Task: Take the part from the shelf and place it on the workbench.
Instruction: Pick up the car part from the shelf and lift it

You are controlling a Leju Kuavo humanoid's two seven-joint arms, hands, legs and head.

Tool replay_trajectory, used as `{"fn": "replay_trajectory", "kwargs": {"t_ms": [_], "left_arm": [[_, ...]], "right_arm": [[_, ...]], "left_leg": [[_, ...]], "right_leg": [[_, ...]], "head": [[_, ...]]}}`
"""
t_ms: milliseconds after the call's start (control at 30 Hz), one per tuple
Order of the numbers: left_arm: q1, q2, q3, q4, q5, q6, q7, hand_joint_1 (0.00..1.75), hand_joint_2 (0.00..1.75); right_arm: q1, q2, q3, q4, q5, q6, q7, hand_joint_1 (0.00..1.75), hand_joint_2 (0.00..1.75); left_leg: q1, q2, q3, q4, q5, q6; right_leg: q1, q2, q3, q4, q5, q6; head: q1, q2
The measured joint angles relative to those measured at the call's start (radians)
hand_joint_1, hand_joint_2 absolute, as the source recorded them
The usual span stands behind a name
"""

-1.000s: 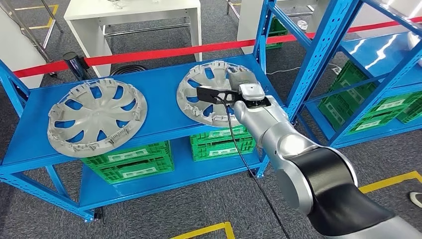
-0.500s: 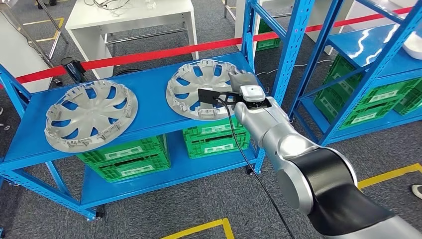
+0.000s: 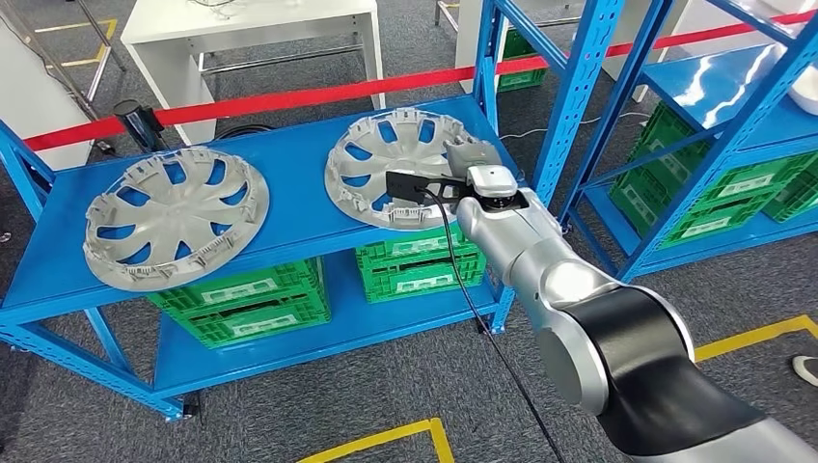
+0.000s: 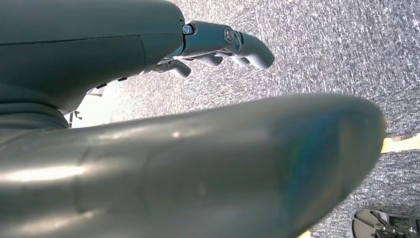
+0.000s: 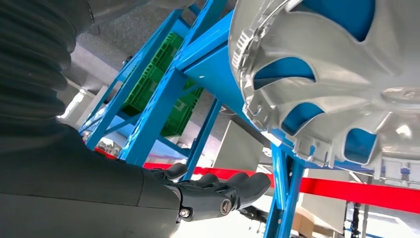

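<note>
Wheel covers lie flat on the blue shelf (image 3: 289,207): one at the left (image 3: 174,217), one at the right (image 3: 410,178). Right hand (image 3: 473,164) hovers at the right cover's near edge, fingers (image 5: 233,191) loosely extended, holding nothing; left hand (image 4: 218,47) hangs by the floor, also holding nothing.

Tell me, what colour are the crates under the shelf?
The crates are green, clearest in the head view.

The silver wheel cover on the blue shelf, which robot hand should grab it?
The right hand. It reaches over the blue shelf, beside the nearer silver wheel cover, with its fingers apart and holding nothing. The left hand hangs down over the grey carpet floor, away from the shelf.
</note>
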Motion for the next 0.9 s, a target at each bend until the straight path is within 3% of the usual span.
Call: {"fn": "replay_trajectory", "kwargs": {"t_ms": [267,900], "left_arm": [[0.000,0.000,0.000,0.000,-0.003,0.000,0.000,0.00,0.00],[0.000,0.006,-0.027,0.000,-0.034,-0.021,0.018,0.00,0.00]], "right_arm": [[0.017,-0.018,-0.001,0.000,-0.056,-0.016,-0.025,0.00,1.75],[0.129,-0.085,-0.001,0.000,-0.046,-0.029,-0.051,0.00,1.75]], "left_leg": [[0.000,0.000,-0.007,0.006,-0.003,0.003],[-0.003,0.000,-0.010,0.010,-0.004,0.009]], "right_leg": [[-0.001,-0.001,-0.003,0.000,0.001,0.006],[-0.003,-0.001,-0.005,-0.001,0.001,0.010]], "head": [[0.000,0.000],[0.000,0.000]]}}
